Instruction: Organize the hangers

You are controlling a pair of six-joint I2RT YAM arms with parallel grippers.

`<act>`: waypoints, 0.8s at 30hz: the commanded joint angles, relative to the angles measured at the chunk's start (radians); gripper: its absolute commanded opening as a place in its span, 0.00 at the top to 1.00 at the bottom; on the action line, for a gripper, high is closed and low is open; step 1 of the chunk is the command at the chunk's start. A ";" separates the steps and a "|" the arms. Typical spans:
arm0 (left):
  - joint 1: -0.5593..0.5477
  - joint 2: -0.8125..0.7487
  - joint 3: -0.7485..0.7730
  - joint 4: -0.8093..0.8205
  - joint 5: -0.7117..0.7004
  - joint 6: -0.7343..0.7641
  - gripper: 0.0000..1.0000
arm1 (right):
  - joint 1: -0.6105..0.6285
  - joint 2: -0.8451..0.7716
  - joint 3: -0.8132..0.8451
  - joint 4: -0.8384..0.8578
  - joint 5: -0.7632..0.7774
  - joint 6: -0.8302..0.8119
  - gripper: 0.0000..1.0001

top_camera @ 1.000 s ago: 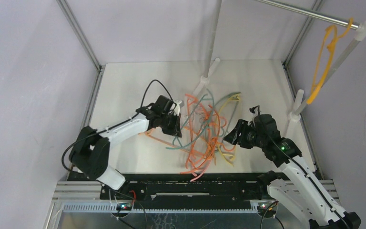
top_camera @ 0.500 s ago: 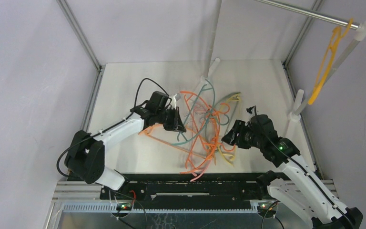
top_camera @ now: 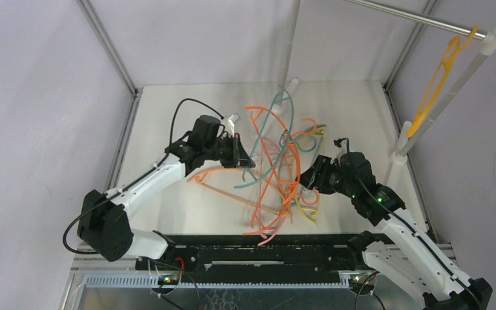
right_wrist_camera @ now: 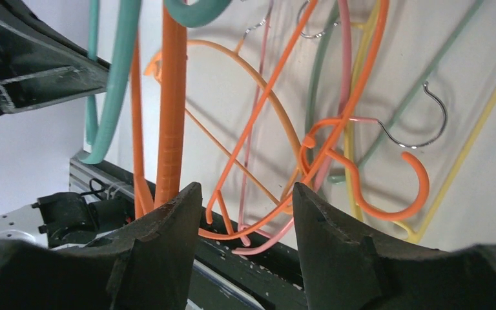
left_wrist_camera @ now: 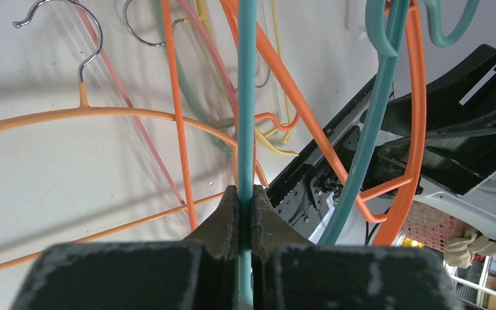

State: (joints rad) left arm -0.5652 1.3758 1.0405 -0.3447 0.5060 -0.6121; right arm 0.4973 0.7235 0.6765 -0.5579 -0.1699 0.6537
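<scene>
A tangle of hangers in orange, teal, yellow and pink lies mid-table. My left gripper is shut on the bar of a teal hanger; in the left wrist view that teal hanger runs straight up from the shut left gripper. It is raised, and orange hangers are caught up with it. My right gripper stands open at the pile's right edge. In its wrist view the right gripper holds nothing; a thick orange hanger stands by its left finger. One orange-yellow hanger hangs on the rail.
A steel rail crosses the top right, carried by white poles with feet at the table's right side. Another white pole rises behind the pile. Aluminium frame posts bound the white table.
My left gripper has risen and moved back with the teal hanger, dragging tangled hangers up and back. The right gripper has edged left toward the pile. The hung hanger has swung.
</scene>
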 commanded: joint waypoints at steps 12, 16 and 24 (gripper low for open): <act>0.028 -0.058 0.053 0.041 -0.004 -0.008 1.00 | 0.005 -0.136 0.073 0.004 0.122 0.004 0.38; 0.028 -0.055 0.052 0.046 -0.005 -0.011 1.00 | 0.006 -0.080 0.072 0.112 0.026 0.002 0.38; 0.028 -0.068 0.036 0.053 -0.014 -0.022 1.00 | 0.026 0.054 0.065 0.254 -0.026 0.017 0.38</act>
State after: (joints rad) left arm -0.5434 1.3540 1.0405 -0.3470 0.4850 -0.6144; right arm 0.5117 0.7494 0.7139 -0.4286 -0.1593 0.6609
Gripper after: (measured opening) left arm 0.044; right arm 0.619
